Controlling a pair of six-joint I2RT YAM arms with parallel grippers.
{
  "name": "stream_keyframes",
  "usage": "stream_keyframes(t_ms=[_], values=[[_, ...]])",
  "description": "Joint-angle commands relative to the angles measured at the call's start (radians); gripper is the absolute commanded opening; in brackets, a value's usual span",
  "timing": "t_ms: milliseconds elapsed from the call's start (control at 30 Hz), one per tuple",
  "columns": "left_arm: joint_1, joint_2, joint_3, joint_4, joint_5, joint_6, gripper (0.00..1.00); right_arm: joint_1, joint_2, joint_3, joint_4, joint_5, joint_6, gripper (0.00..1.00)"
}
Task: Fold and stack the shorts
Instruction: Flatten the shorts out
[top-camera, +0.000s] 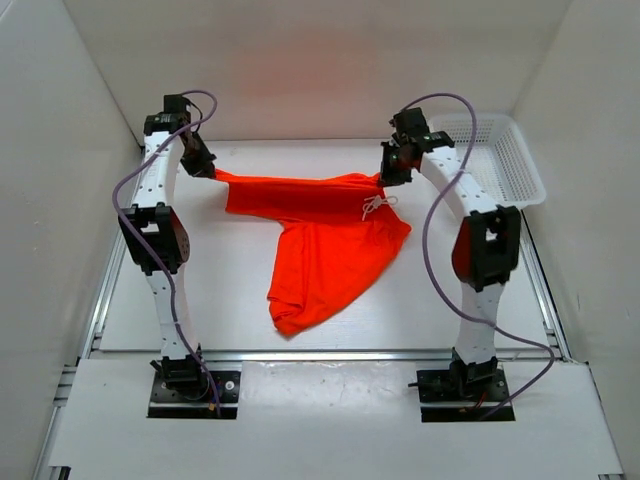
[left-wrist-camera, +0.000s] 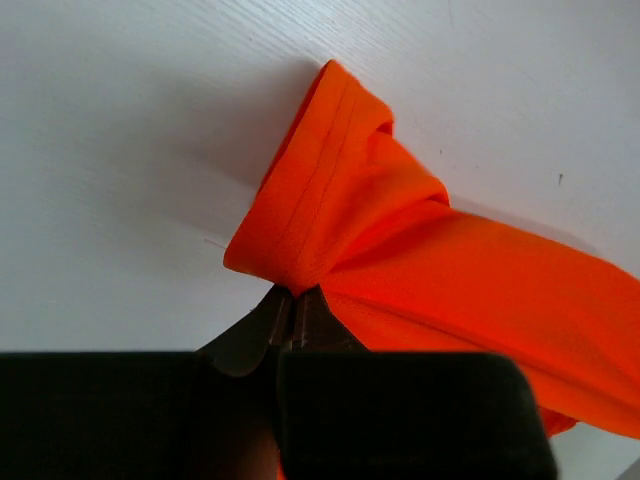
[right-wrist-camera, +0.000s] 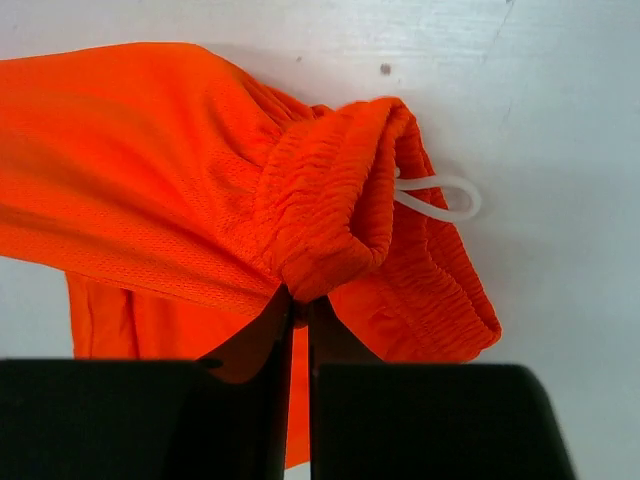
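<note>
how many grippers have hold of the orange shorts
2. The left gripper pinches the hemmed leg end of the shorts at the far left; the right gripper pinches the gathered waistband beside the white drawstring, at the far right.

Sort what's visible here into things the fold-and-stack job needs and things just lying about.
Part of the job:
- orange shorts
- left fingers, pinching a leg hem
- right fingers, pinching the waistband

Lying about:
- white mesh basket, far right, apart from the shorts
</note>
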Motion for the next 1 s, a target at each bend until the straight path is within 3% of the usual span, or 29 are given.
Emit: stream_keyframes(t_ms=[0,133,500,600,967], values=[[0.043,-0.065,0.135,0.026,-0.126,0.049,0.11,-0.035,0.07,0.208,-0.017,0.082,-0.022,0.0],[0.043,-0.069,0.147,0.035,-0.097,0.058,0.11,-0.035,0.138,0.279,-0.046,0.062,-0.013,0.0],[-0.072,-0.454,-0.344,0.109,-0.086,0.041,0.11,-0.093,-0.008,0.082,-0.036,-0.021,-0.013,0.0],[-0.096,-0.533,-0.406,0.109,-0.098,0.032,0.11,-0.093,-0.046,0.026,-0.016,-0.03,-0.022,0.0],[-0.097,-0.593,-0.338,0.067,-0.138,0.032,0.11,-0.093,-0.191,-0.05,-0.006,-0.03,-0.044,0.0]])
